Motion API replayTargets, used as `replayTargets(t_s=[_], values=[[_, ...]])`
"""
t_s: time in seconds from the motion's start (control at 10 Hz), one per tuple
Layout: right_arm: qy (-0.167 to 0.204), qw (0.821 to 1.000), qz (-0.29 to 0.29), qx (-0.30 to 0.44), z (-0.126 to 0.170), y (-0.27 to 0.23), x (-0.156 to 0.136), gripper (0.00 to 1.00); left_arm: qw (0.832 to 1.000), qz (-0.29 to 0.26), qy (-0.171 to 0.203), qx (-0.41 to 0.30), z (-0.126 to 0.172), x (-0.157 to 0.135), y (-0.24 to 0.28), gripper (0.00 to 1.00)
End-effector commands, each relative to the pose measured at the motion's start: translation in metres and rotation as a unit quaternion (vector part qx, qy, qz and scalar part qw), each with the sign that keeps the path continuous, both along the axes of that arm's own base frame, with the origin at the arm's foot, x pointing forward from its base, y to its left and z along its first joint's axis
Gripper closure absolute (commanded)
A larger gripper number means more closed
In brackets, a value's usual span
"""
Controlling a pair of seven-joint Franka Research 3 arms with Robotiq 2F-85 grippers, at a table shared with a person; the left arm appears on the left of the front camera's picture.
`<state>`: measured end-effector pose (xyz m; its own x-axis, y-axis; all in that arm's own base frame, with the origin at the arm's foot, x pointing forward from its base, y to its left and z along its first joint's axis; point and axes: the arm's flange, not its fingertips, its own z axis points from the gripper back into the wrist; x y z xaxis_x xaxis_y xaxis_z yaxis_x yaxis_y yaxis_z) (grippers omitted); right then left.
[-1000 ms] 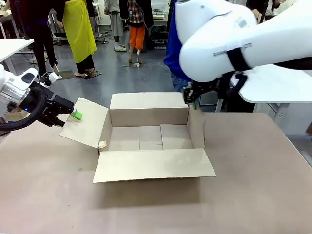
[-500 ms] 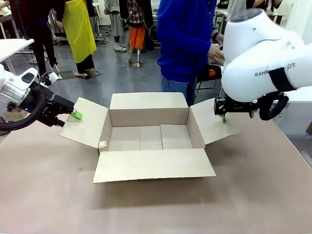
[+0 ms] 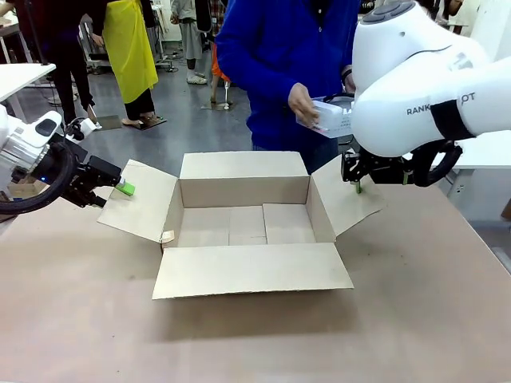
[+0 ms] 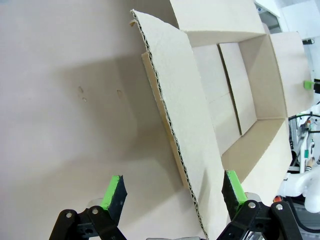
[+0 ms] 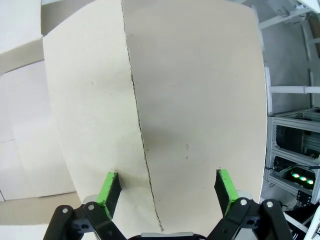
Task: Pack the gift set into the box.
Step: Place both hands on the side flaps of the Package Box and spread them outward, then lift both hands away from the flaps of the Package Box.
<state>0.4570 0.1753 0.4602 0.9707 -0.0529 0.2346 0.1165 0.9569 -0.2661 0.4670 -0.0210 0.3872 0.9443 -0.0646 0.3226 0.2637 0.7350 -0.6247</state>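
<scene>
The box (image 3: 243, 191) stands open mid-table, its four flaps spread outward and its inside bare. My left gripper (image 3: 120, 188) is open at the outer edge of the left flap (image 4: 172, 95), whose edge runs between the green pads (image 4: 116, 186). My right gripper (image 3: 357, 184) is open too, straddling the edge of the right flap (image 5: 190, 100) and holding it folded outward. A person in blue at the far side holds a small pale package (image 3: 329, 118) above that flap; I cannot tell whether it is the gift set.
The table (image 3: 415, 303) is bare brown around the box. A white side table (image 3: 16, 76) stands at the far left. Other people stand farther back on the grey floor.
My right gripper swung from the box's back right corner outward, and the right flap now lies folded out. The person stepped up to the far edge with the pale package. The left arm stayed still.
</scene>
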Motion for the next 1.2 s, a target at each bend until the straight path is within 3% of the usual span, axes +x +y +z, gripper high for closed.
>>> replayTargets(t_s=[0.0, 1.1], values=[[0.002, 1.0, 0.001, -0.008, 0.0008, -0.0029, 0.0051, 0.0, 1.0, 0.0, 0.002, 0.004, 0.0012, -0.0036, 0.0003, 0.0], [0.002, 1.0, 0.001, -0.008, 0.0008, -0.0029, 0.0051, 0.0, 1.0, 0.0, 0.002, 0.004, 0.0012, -0.0036, 0.0003, 0.0]])
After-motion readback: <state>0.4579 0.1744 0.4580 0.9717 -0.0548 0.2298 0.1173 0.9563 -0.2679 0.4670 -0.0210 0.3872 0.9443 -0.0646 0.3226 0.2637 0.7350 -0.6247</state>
